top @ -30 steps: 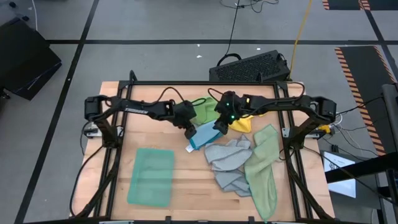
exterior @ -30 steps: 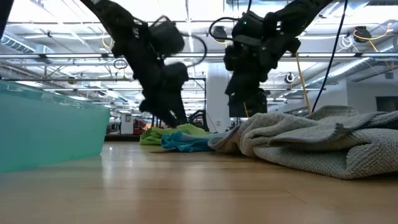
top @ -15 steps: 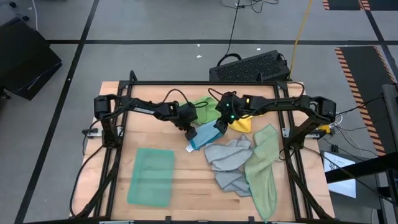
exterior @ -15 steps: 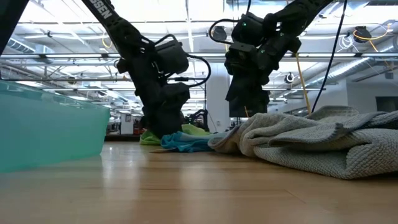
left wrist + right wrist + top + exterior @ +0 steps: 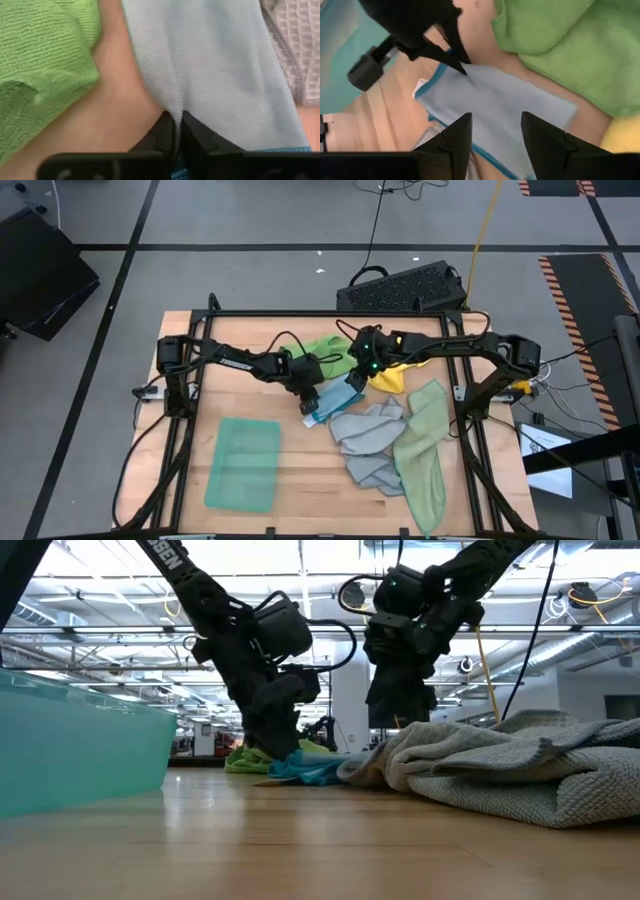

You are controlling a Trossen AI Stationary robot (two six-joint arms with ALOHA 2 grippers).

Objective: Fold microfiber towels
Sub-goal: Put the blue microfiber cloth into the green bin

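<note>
With the left claw pinching an edge of the thin light-blue microfiber towel at frame centre and the right claw spread above it, lifting risked dragging the touching grey waffle-weave towel.

Partial white lettering "SEN" legible on the left arm, well above its gripper; no other text readable.
</note>
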